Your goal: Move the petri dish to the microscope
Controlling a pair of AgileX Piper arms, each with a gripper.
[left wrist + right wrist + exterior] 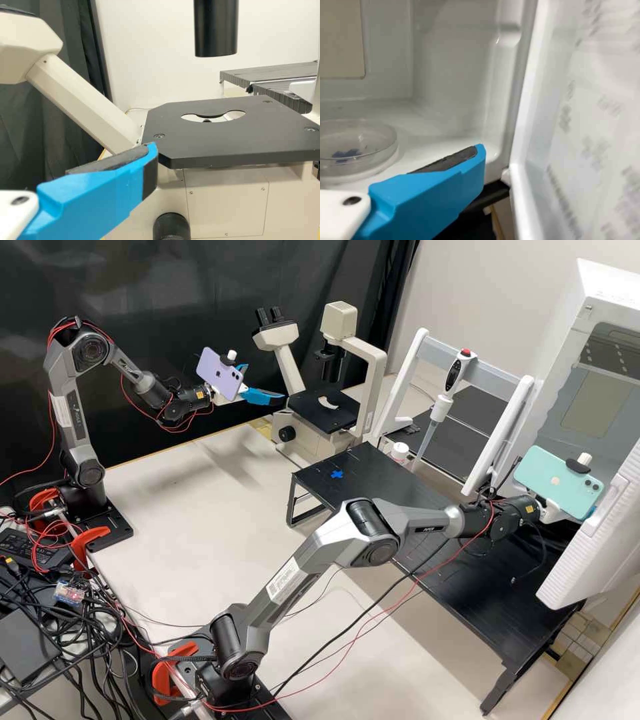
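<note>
Nearest to you, on the pale tabletop (180, 507), there is the base of the right arm (373, 550), beside an orange clamp (162, 681) and many loose cables. This arm passes above a black stand (373, 470), which carries a blue cross-shaped mark (337, 475). At its end, you see the right pincer (551, 512) with its own phone, near the white cabinet (607, 287). From the right wrist view, you can see that this pincer is wide, because the dark pad of one finger is uncovered. The petri dish (380, 150) is clear and has a small dark blue piece in it; it sits inside the cabinet, on a round base, near this finger but apart from it. The cabinet door (590, 100) is open. Farther from you, a pipette (441, 407) hangs upright on a white frame (407, 373). The left pincer (265, 382) is also wide, its two blue fingers separated. It points to the microscope (377, 373) and is just beside a corner of the black stage (225, 145); you cannot tell if it touches. Behind all this, a dark curtain (167, 280) hangs next to a pale wall (507, 280).
</note>
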